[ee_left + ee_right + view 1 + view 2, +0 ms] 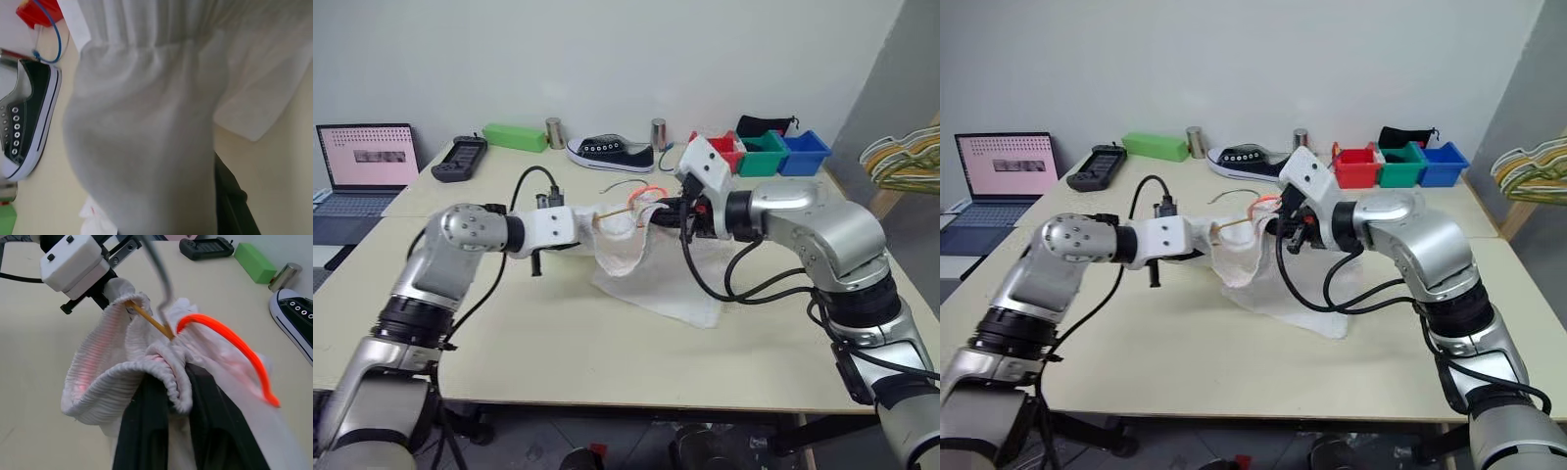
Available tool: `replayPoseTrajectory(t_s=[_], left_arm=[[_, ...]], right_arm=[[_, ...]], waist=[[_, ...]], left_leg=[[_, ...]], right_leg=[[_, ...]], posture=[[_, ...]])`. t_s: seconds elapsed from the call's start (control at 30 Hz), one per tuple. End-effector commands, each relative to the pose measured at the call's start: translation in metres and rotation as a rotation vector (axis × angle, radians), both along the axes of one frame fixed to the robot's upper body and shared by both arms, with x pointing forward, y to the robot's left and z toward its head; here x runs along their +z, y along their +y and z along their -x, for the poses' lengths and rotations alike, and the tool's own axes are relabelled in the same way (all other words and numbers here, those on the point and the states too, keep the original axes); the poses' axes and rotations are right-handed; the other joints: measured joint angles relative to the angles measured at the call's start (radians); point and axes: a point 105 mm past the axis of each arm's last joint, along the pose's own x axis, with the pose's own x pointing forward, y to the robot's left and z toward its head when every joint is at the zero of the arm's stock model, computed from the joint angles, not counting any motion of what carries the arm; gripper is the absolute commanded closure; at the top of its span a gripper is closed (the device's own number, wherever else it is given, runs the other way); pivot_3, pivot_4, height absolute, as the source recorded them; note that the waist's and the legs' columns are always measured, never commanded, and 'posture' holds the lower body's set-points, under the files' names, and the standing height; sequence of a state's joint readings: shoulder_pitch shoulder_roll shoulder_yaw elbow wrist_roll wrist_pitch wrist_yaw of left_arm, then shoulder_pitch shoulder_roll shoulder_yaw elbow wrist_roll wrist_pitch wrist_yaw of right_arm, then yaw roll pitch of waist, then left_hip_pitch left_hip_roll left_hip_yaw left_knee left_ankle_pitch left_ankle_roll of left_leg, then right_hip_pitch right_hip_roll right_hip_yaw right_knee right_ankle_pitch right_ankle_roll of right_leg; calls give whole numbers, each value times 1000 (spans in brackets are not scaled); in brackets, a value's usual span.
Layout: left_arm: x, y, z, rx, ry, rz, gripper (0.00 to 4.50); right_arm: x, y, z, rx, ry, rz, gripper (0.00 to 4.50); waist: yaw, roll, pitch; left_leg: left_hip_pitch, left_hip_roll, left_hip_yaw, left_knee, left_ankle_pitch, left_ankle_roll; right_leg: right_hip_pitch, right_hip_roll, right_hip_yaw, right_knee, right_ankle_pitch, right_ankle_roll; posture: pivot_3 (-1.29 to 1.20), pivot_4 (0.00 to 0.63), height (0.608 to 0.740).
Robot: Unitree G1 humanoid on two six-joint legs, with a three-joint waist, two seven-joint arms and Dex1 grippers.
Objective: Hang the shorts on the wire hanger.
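**Threading the waistband onto the hanger**

We hold the white shorts (636,257) lifted between both arms, hem trailing on the bench (558,333). Our left gripper (587,223) is clamped shut on the waistband; our right gripper (177,382) pinches the gathered elastic between its fingers. The yellow wire hanger (146,317) pokes into the waistband. We should keep the band taut and slide it along the wire without snagging the orange drawstring (230,343).

We count one pair of shorts, several hangers, one sneaker (610,151), three bins (773,152).
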State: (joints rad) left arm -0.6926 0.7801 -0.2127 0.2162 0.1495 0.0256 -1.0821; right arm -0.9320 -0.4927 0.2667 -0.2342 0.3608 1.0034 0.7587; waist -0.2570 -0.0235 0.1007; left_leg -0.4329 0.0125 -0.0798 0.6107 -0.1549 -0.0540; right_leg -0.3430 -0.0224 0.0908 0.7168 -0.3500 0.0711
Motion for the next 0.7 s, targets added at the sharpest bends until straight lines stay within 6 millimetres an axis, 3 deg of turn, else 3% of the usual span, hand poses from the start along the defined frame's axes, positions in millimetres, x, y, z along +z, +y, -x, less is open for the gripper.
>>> replayPoseTrajectory(t_s=[0.03, 0.27, 0.4, 0.57, 0.7], left_arm=[[22, -9, -2, -23, -78, 18, 4439], [16, -2, 2, -22, -65, 6, 4439], [20, -10, 6, -62, -59, 39, 4439], [25, -19, 13, -128, -60, 43, 4439], [29, -28, 22, -179, -44, 68, 4439]], right_arm=[[12, -6, -4, -22, -108, 56, 2834], [16, -31, -13, -61, -213, 186, 1008], [-7, -52, -26, -74, -285, 381, 165], [-34, -57, -36, -22, -264, 471, 28], [-42, -55, -47, -9, -272, 498, 28]], waist=[[-5, 0, 0], [-21, 0, 0], [-25, 0, 0], [-34, 0, 0], [-48, 0, 0]], left_leg=[[0, 0, 0, 0, 0, 0], [0, 0, 0, 0, 0, 0], [0, 0, 0, 0, 0, 0], [0, 0, 1, 0, 0, 0], [0, 0, 0, 0, 0, 0]], right_leg=[[0, 0, 0, 0, 0, 0], [0, 0, 0, 0, 0, 0], [0, 0, 0, 0, 0, 0], [0, 0, 0, 0, 0, 0], [1, 0, 0, 0, 0, 0]], posture=[[-220, 0, 740], [-224, 3, 740], [-225, 2, 740], [-212, 1, 740], [-196, 0, 740]])
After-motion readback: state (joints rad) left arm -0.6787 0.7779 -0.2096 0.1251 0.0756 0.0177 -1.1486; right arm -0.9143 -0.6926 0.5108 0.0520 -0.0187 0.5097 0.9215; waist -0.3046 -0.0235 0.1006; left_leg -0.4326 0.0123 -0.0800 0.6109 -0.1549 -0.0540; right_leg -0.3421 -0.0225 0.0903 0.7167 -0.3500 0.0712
